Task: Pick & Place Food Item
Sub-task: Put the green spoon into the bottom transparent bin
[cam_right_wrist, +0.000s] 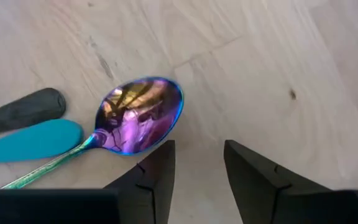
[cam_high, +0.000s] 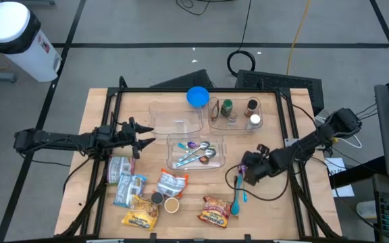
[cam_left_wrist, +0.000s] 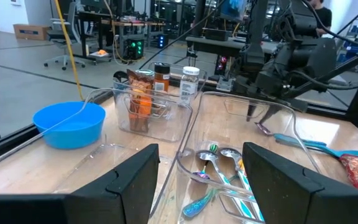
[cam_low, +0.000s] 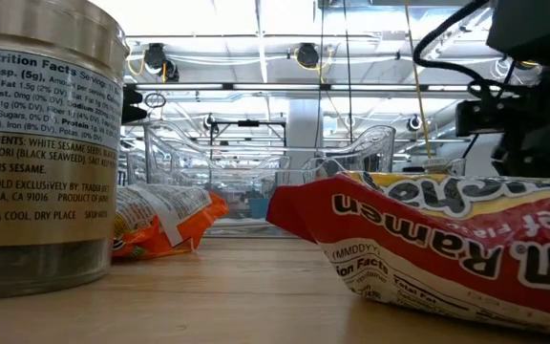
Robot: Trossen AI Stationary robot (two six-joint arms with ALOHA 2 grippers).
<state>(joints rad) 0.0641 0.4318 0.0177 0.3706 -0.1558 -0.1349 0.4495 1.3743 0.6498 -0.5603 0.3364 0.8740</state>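
Note:
Food items lie near the table's front edge: a red ramen packet (cam_high: 216, 210), an orange packet (cam_high: 171, 182), a yellow packet (cam_high: 140, 216), a blue-white packet (cam_high: 128, 190) and a can on its side (cam_high: 120, 169). My right gripper (cam_right_wrist: 197, 168) points steeply down over bare wood right of centre, open with a narrow gap and nothing between its fingers. An iridescent spoon (cam_right_wrist: 138, 115) lies flat on the table just beyond one fingertip, beside a teal handle (cam_right_wrist: 30, 142) and a black handle (cam_right_wrist: 20, 109). My left gripper (cam_left_wrist: 197, 180) waits open and level at the table's left, facing the clear bins.
Three clear bins stand mid-table: an empty one (cam_high: 175, 116), one with spoons (cam_high: 194, 150) and one with spice jars (cam_high: 235, 113). A blue bowl (cam_high: 196, 96) sits at the far edge. Two small jars (cam_high: 164, 201) stand among the packets. A teal utensil (cam_high: 238, 196) lies near my right gripper.

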